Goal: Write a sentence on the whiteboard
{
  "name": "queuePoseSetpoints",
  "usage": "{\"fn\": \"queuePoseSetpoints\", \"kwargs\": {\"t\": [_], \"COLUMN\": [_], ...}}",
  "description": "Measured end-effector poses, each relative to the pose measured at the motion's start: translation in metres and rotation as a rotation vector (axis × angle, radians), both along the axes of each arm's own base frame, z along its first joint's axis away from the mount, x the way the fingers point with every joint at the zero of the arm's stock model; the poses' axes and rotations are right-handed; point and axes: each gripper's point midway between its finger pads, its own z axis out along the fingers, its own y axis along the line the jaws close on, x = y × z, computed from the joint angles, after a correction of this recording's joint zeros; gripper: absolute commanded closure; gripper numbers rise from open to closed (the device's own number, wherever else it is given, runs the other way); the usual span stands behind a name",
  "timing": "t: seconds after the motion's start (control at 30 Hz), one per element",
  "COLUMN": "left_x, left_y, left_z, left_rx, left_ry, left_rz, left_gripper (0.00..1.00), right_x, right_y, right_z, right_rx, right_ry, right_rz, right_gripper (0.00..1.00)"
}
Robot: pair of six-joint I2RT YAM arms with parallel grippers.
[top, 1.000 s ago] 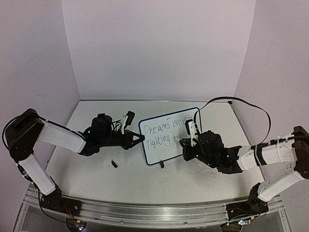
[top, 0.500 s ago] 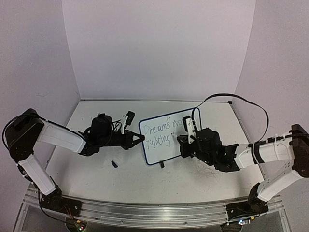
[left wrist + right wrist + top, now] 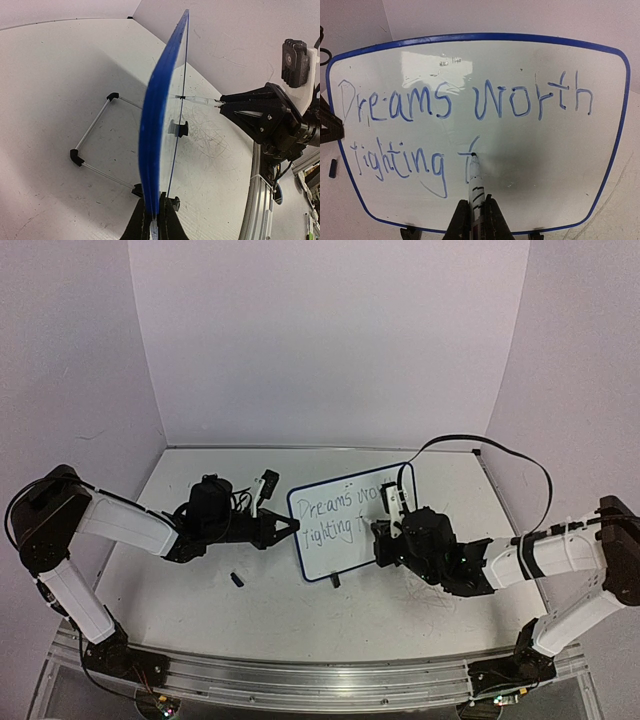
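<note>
The whiteboard [image 3: 345,555] stands upright mid-table, blue-rimmed. My left gripper [image 3: 290,527] is shut on its left edge; the left wrist view shows the board [image 3: 160,115] edge-on between the jaws [image 3: 155,220]. The sentence [image 3: 490,97] in blue reads "Dreams worth" on the top line, with "fighting f" below it. My right gripper [image 3: 475,220] is shut on a white marker [image 3: 476,187]. The marker's tip touches the board [image 3: 555,150] at the crossbar of the "f". The right gripper [image 3: 385,535] sits right in front of the board's face. The marker [image 3: 200,100] meets the board from the right.
A small dark cap-like piece [image 3: 238,580] lies on the table in front of the left arm. The board's wire stand [image 3: 95,130] with black feet reaches out behind it. A black cable [image 3: 480,445] loops above the right arm. A metal rail [image 3: 300,680] runs along the near edge.
My right gripper has shifted slightly left and closer to the board with the marker. The stroke after "fighting" has gained a crossbar. The left arm and board have not moved.
</note>
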Motion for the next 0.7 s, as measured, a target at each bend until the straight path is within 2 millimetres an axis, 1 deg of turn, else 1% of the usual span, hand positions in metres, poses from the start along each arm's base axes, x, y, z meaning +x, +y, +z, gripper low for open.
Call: {"fn": "queuePoseSetpoints", "kwargs": {"t": [0.13, 0.3, 0.37, 0.53, 0.7], "left_x": [0.0, 0.0, 0.0, 0.0, 0.0], "left_y": [0.0, 0.0, 0.0, 0.0, 0.0], "left_z": [0.0, 0.0, 0.0, 0.0, 0.0], "left_rx": [0.0, 0.0, 0.0, 0.0, 0.0], "left_ry": [0.0, -0.001, -0.001, -0.001, 0.0], "left_rz": [-0.001, -0.002, -0.002, -0.002, -0.001], "left_gripper": [1.0, 1.0, 1.0, 1.0, 1.0], "right_x": [-0.001, -0.005, -0.003, 0.002, 0.002], "right_y": [-0.001, -0.003, -0.004, -0.007, -0.005], "right_z": [0.002, 0.014, 0.016, 0.014, 0.001], "right_rx": [0.001, 0.043, 0.053, 0.057, 0.032], "right_ry": [0.001, -0.009, -0.01, -0.005, 0.017], "right_rz": [0.003, 0.029, 0.032, 0.026, 0.031], "right_gripper": [1.0, 1.0, 1.0, 1.0, 1.0]}}
